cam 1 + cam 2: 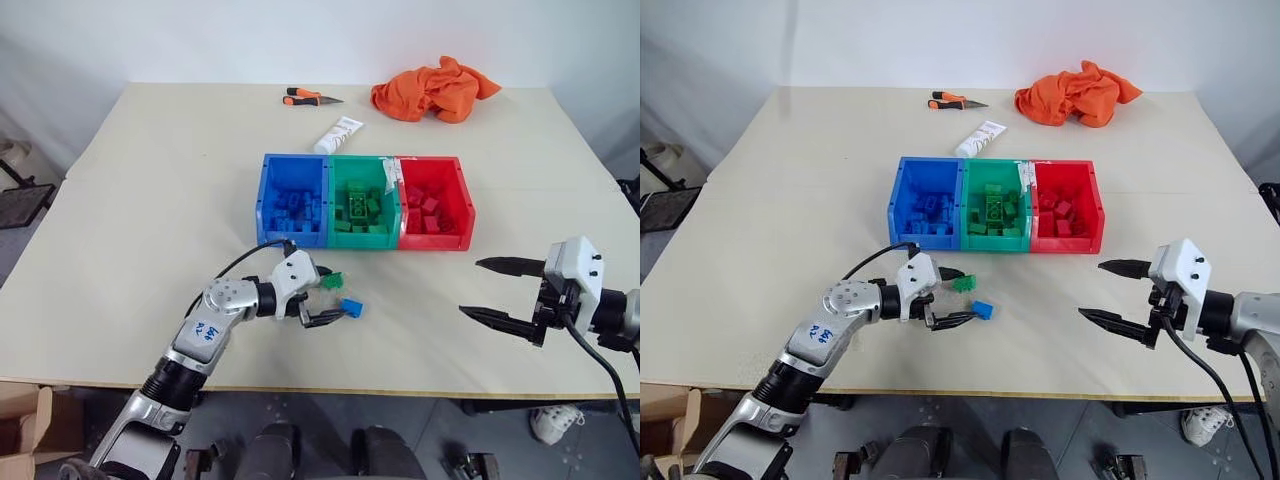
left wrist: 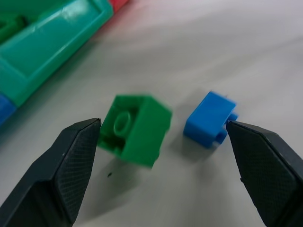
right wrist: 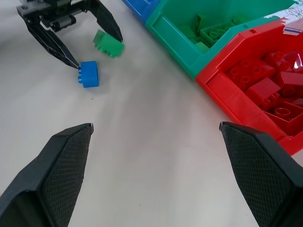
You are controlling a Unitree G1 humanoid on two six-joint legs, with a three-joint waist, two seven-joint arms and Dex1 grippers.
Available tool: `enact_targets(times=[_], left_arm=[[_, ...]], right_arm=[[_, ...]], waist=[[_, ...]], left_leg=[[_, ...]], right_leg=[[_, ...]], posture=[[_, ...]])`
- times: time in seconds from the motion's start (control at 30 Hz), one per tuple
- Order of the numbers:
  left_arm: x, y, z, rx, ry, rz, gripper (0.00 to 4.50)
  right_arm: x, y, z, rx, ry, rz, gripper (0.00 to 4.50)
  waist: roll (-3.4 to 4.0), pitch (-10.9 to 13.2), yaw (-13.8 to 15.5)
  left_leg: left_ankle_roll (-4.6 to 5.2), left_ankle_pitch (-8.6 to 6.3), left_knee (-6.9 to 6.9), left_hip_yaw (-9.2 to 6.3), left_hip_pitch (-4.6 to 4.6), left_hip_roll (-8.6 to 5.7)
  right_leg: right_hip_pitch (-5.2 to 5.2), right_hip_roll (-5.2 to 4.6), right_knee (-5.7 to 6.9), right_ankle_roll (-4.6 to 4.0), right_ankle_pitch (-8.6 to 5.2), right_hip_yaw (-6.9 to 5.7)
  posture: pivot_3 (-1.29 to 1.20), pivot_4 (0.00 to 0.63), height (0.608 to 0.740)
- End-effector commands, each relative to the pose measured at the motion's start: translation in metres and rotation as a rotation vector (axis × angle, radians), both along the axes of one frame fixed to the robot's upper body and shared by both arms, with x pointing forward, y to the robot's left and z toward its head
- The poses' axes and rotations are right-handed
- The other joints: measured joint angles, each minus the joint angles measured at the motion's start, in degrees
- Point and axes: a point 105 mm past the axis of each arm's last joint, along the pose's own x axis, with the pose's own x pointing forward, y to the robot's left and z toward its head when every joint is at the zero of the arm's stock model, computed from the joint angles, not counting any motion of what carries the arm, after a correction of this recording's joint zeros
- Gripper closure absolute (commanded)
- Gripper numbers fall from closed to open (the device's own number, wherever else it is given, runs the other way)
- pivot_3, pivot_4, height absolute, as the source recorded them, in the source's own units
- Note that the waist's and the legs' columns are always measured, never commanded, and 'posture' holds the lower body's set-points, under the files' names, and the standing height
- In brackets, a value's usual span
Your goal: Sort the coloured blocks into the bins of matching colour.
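Two coloured blocks lie on the table in front of the bins: a green block (image 1: pixel 334 281) and a blue block (image 1: pixel 351 308). My left gripper (image 1: pixel 335 297) is low over the table and open, with both blocks between its fingers. The green one (image 2: pixel 137 128) is close to one fingertip and the blue one (image 2: pixel 209 119) close to the other, and neither is gripped. The blue bin (image 1: pixel 262 205), green bin (image 1: pixel 362 241) and red bin (image 1: pixel 466 210) stand joined in a row, each holding several bricks of its own colour. My right gripper (image 1: pixel 472 288) hangs open and empty to the right, apart from the blocks.
An orange cloth (image 1: pixel 432 90), a white tube (image 1: pixel 338 134) and an orange-handled tool (image 1: pixel 310 97) lie beyond the bins. The table's front edge runs beneath my left arm. A cardboard box (image 1: pixel 20 430) sits on the floor at the lower left.
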Motion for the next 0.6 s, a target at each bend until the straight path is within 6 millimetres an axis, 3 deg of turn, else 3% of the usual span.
enact_targets(times=[0.03,0.4,0.6], left_arm=[[0.003,-0.002,0.001,0.005,-0.027,-0.01,0.0],[0.022,-0.018,0.003,-0.048,-0.019,0.059,0.0],[0.025,-0.011,0.014,-0.075,-0.036,0.108,0.0]], right_arm=[[-0.003,0.003,0.01,0.013,-0.047,0.014,0.03],[-0.006,0.004,0.009,0.014,-0.05,0.003,0.03],[-0.008,0.003,0.009,0.016,-0.054,-0.008,0.03]], waist=[[0.0,0.0,0.0],[-0.01,0.0,0.1],[-0.02,0.0,-0.1]], left_leg=[[0.0,0.0,0.0,0.0,0.0,0.0],[0.01,0.0,0.05,-0.01,0.0,-0.02],[0.01,0.01,0.06,-0.01,0.01,0.0]], right_leg=[[0.0,0.0,0.0,0.0,0.0,0.0],[0.03,0.0,0.04,0.01,0.01,-0.03],[0.02,0.02,0.08,0.01,0.01,-0.03]], posture=[[0.0,0.15,0.74],[0.0,0.15,0.74],[0.0,0.15,0.74]])
